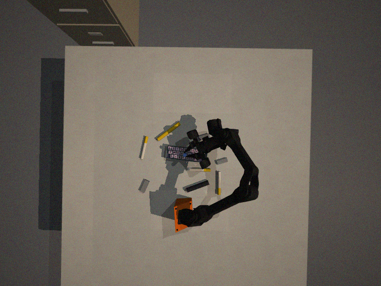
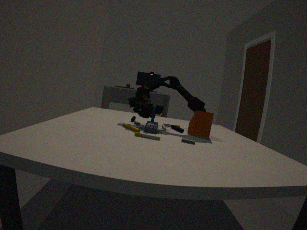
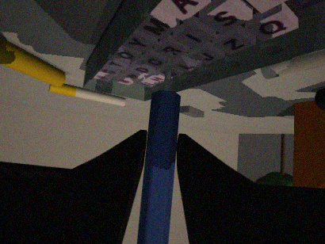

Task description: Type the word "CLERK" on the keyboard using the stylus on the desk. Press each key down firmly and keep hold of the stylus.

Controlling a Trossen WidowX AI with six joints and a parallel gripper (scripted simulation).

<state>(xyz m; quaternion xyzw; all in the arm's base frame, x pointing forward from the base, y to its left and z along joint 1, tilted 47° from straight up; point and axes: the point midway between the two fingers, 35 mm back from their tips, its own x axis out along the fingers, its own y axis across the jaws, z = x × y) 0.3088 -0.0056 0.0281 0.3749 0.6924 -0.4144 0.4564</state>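
My gripper (image 1: 186,153) (image 3: 162,139) is shut on the blue stylus (image 1: 185,155) (image 2: 153,114) (image 3: 159,158), held nearly upright with its thin grey tip pointing down. The keyboard (image 1: 171,152) (image 2: 151,127) (image 3: 246,60) lies below it, with three rows of pale letter keys in a dark green-grey frame. In the wrist view the tip is over the row nearest the stylus, left of the L key. The key right under it is hidden, and I cannot tell whether the tip touches it. The arm's shadow covers many keys. The top view shows the arm over the keyboard's right end.
A yellow stick (image 1: 168,131) (image 2: 131,127) (image 3: 33,67) and a white-and-yellow stick (image 1: 143,147) (image 2: 147,136) (image 3: 99,96) lie left of the keyboard. Another white-and-yellow stick (image 1: 199,169), a dark bar (image 1: 197,185) and a grey block (image 1: 221,160) lie nearby. The orange base (image 1: 184,202) (image 2: 201,123) stands on the desk.
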